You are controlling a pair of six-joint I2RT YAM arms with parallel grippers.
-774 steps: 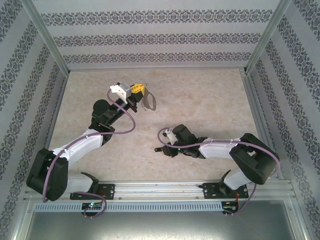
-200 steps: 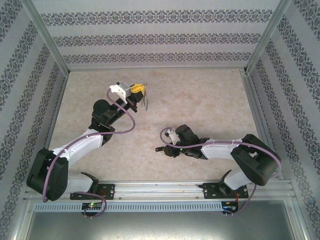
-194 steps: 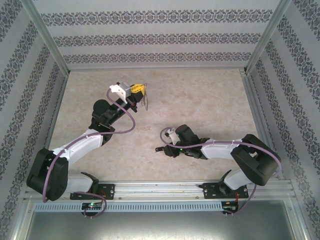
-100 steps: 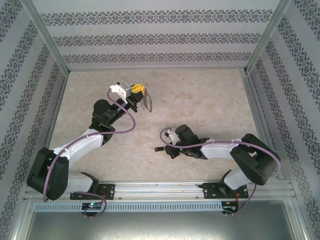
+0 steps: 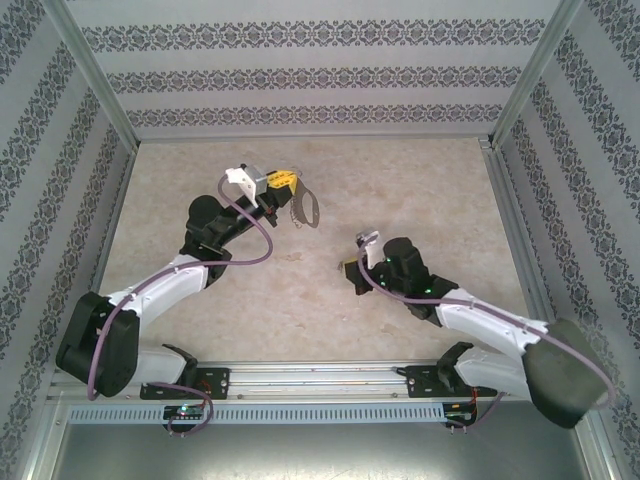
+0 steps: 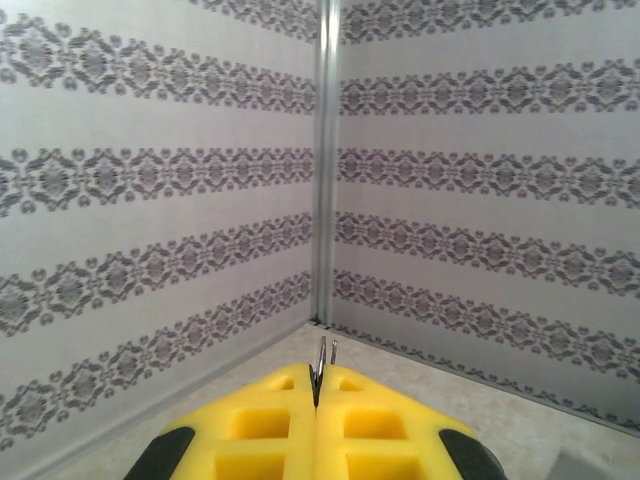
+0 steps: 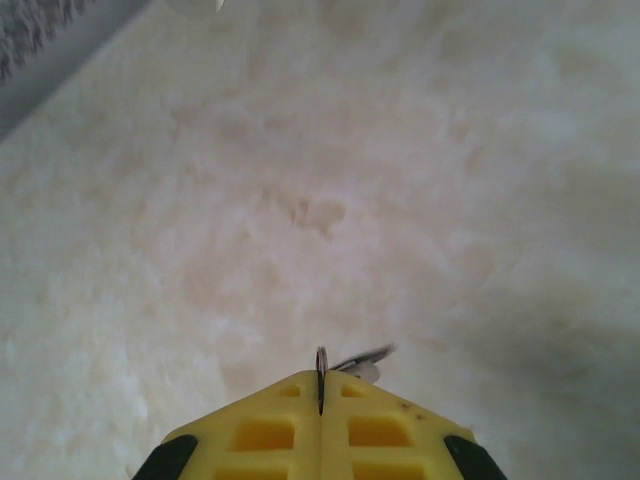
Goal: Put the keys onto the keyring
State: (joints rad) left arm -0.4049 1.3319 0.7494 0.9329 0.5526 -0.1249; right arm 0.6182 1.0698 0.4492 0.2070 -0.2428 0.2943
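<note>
In the top view my left gripper (image 5: 284, 184) is raised over the far left of the table, shut on the keyring (image 5: 304, 209), a silver-grey loop hanging to its right. The left wrist view shows the yellow fingertips (image 6: 290, 395) pressed together with the keyring's thin metal edge (image 6: 320, 358) poking out between them. My right gripper (image 5: 351, 271) hovers mid-table, below and right of the keyring and apart from it. It is shut on the tiny key (image 7: 322, 364), whose dark head sits in the jaws and whose short blade (image 7: 366, 357) points left.
Patterned walls enclose the marble-look table (image 5: 420, 190) on three sides, with metal posts at the corners (image 6: 325, 160). The right arm's forearm (image 5: 480, 322) slants over the near right of the table. An aluminium rail (image 5: 320, 378) runs along the near edge.
The right gripper closed on the key, lifted it off the table and moved right and farther back. The left gripper moved slightly, the keyring swinging from it.
</note>
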